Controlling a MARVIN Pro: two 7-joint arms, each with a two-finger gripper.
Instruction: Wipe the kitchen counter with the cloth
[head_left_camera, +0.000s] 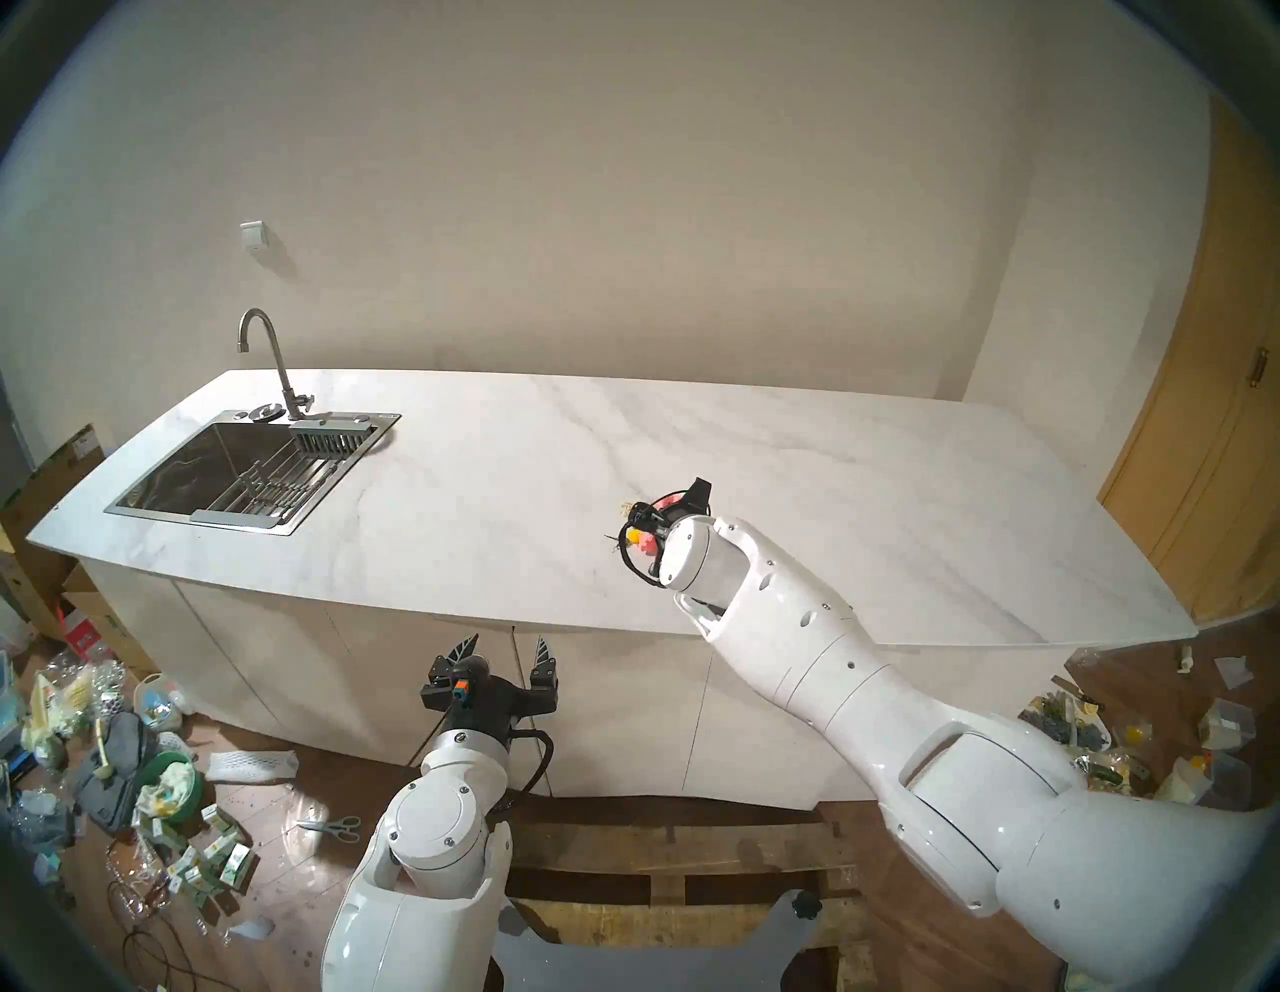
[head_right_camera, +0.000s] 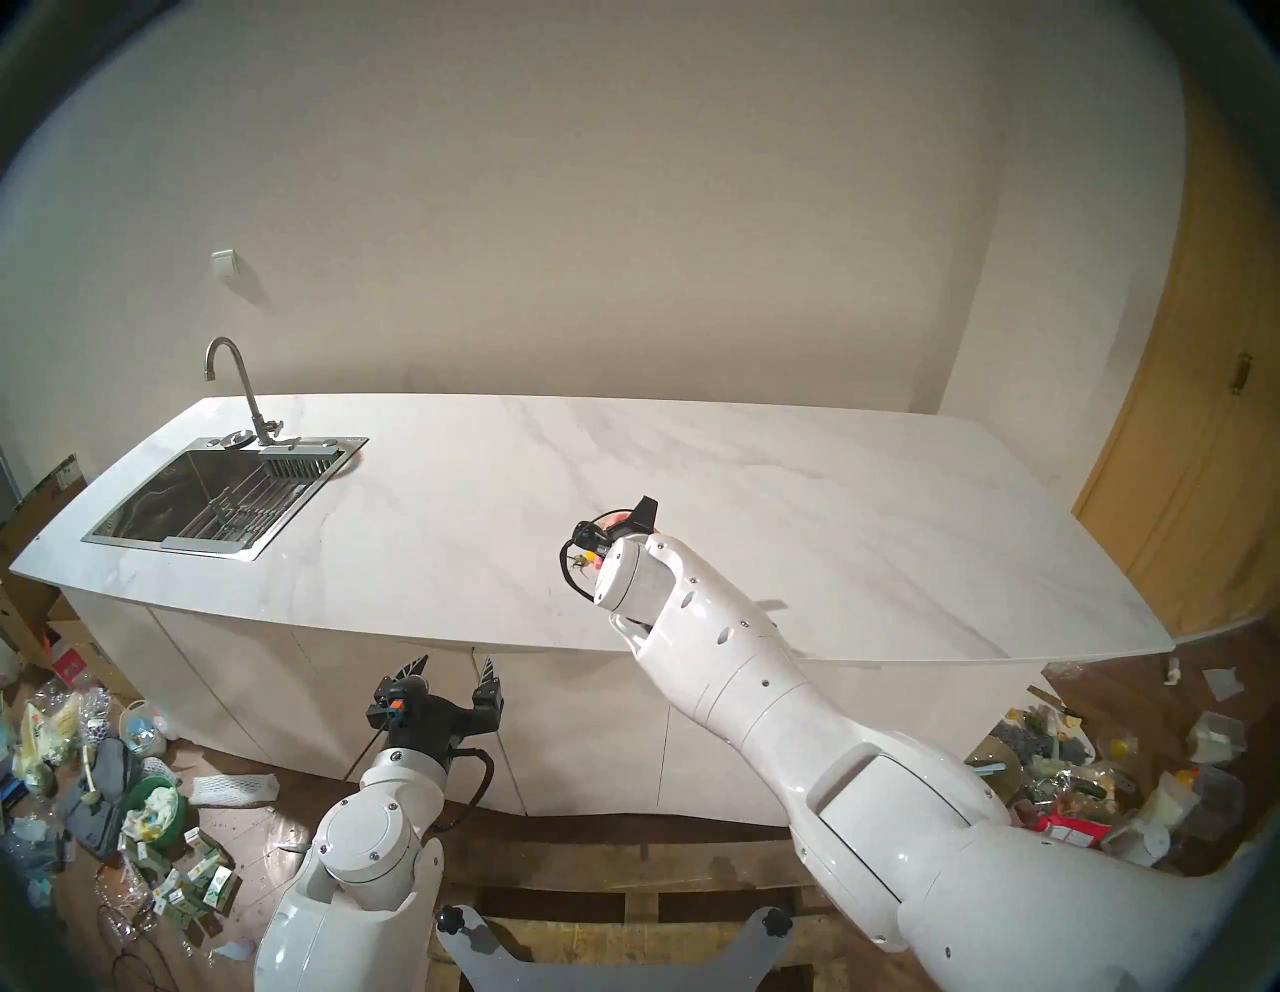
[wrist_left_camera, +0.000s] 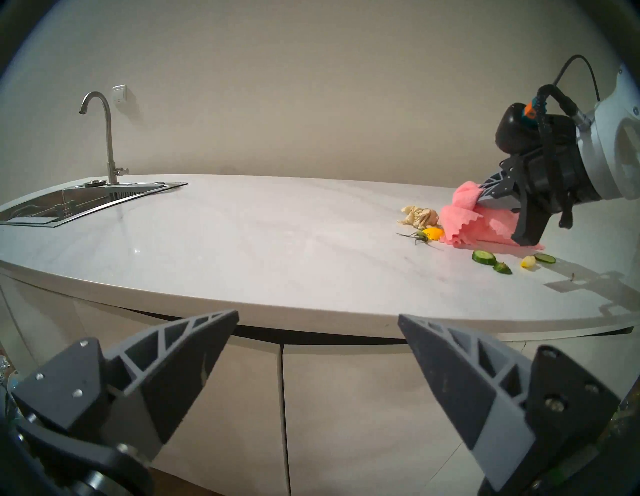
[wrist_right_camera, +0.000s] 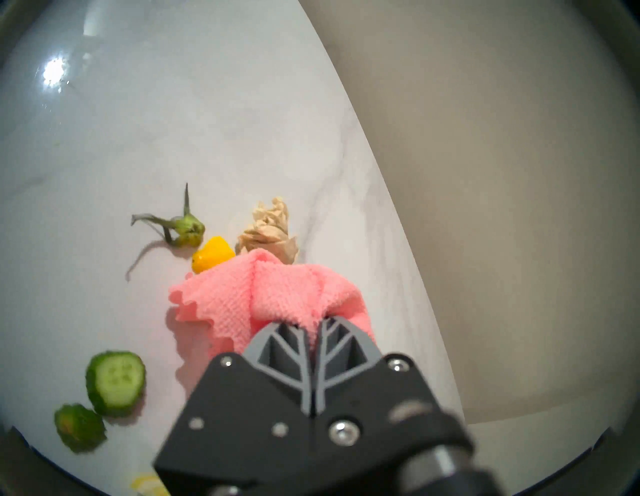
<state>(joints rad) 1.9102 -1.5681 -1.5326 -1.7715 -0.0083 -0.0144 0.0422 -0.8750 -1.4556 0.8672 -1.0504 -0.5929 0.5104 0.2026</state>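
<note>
— What had the right gripper (wrist_right_camera: 316, 324) got?
— Its fingers (wrist_right_camera: 277, 341) were pinched on the salmon-pink zigzag-edged cloth (wrist_right_camera: 242, 298), which draped onto the white marble-look table (wrist_left_camera: 242, 242), touching a yellow scrap (wrist_right_camera: 212, 258) and a beige crumpled paper wad (wrist_right_camera: 268, 230).
— And the left gripper (wrist_left_camera: 317, 318)?
— Spread apart before the table's edge, holding nothing.

Sink (head_left_camera: 228, 478) set in counter (head_left_camera: 485, 485) at its left end, faucet (head_left_camera: 267, 360) behind it by the wall. Cloth (wrist_left_camera: 464, 221) on counter right of centre, w/ scraps round it: paper wad (wrist_left_camera: 419, 216) to its left, yellow bit (wrist_left_camera: 433, 233) & stem (wrist_left_camera: 420, 237) just in front of wad, cucumber slices (wrist_left_camera: 483, 257) nearer front edge. Left gripper (head_left_camera: 507, 651) below counter edge, in front of cabinets (head_left_camera: 346, 672).
</note>
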